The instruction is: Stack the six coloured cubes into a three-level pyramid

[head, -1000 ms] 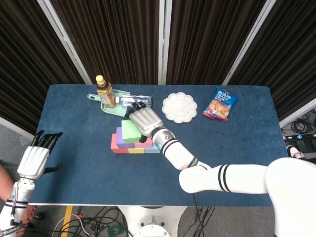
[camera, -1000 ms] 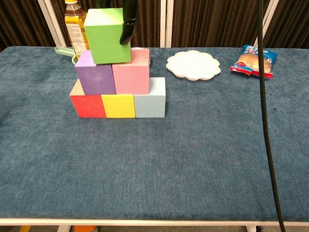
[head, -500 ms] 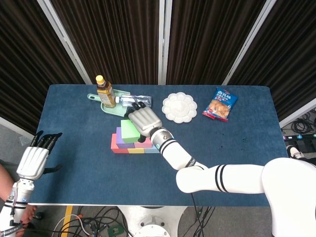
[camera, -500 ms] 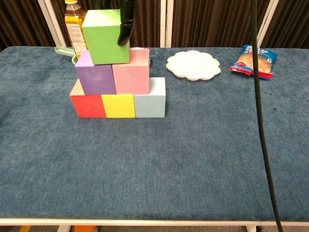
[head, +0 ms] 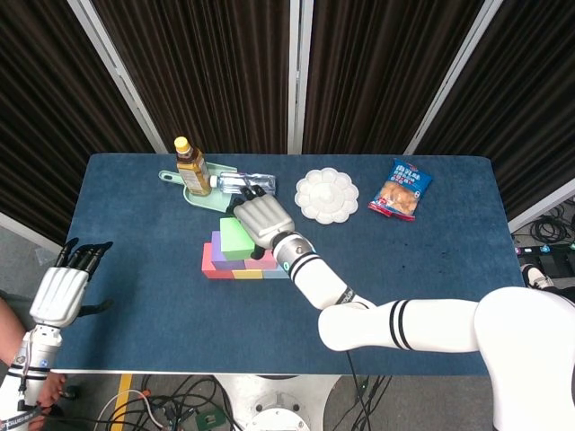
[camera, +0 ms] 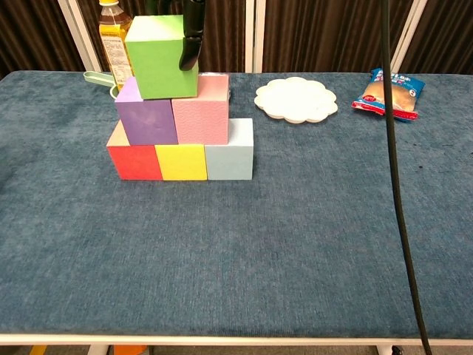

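The right robot hand [head: 261, 218] grips the green foam cube [camera: 156, 56] on top of the purple cube [camera: 146, 117] and pink cube [camera: 201, 112]; under them sit the red cube [camera: 134, 160], yellow cube [camera: 181, 162] and pale blue cube [camera: 230, 157] on the blue counter [camera: 295, 244]; the left robot hand [head: 63, 287] hangs open, off the counter's edge; the amber bottle with a yellow cap [head: 191, 166] stands on a pale green tray [head: 214, 199]; its label is too small to read.

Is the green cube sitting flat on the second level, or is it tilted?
Sitting flat. In the chest view the green cube has slanted edges, much like the purple cube below it. The right hand grips it.
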Motion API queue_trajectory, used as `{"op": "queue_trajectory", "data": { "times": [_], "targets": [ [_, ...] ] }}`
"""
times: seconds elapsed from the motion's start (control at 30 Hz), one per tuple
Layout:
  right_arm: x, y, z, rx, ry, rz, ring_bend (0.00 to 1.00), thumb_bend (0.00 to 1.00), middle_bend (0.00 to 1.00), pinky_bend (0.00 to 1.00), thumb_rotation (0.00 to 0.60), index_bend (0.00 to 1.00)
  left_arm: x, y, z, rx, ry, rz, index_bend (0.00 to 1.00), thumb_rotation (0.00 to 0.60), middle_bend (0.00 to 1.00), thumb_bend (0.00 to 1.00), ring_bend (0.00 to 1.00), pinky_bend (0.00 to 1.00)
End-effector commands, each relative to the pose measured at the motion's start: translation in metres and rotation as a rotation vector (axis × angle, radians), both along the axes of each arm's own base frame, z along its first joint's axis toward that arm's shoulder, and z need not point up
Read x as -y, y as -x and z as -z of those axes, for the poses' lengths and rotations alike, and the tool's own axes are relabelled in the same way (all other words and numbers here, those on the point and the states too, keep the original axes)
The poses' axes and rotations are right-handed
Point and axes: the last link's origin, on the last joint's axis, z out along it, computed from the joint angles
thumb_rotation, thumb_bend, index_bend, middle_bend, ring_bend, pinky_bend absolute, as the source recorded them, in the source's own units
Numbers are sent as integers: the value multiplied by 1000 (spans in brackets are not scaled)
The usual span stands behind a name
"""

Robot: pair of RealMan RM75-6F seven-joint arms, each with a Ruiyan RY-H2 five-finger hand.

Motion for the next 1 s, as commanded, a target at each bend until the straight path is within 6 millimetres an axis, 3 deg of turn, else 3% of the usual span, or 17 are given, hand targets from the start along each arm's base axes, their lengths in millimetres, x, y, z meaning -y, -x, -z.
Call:
{"op": "queue_trajectory", "data": {
  "times": [0.03, 0.77, 0.9, 1.0],
  "targets": [
    [0, 0, 1, -1, 0, 2, 0, 128, 168, 0, 600, 369, 0, 1, 0, 0, 0, -1, 110, 600, 150, 41, 145, 63],
    [1, -3, 6, 3, 4, 11, 0, 127, 160, 0, 600, 329, 0, 3, 1, 2, 1, -5, 110, 600, 150, 41, 145, 63],
    [0, -3, 7, -2, 4, 12, 0, 127, 156, 0, 600, 263, 0, 3, 1, 3, 0, -5, 110, 600, 150, 41, 145, 63],
    [-1, -2, 6, 0, 3, 15, 0, 126, 146, 0, 600, 137, 0, 3, 1, 5, -2, -4, 110, 600, 150, 41, 145, 63]
  ]
}}
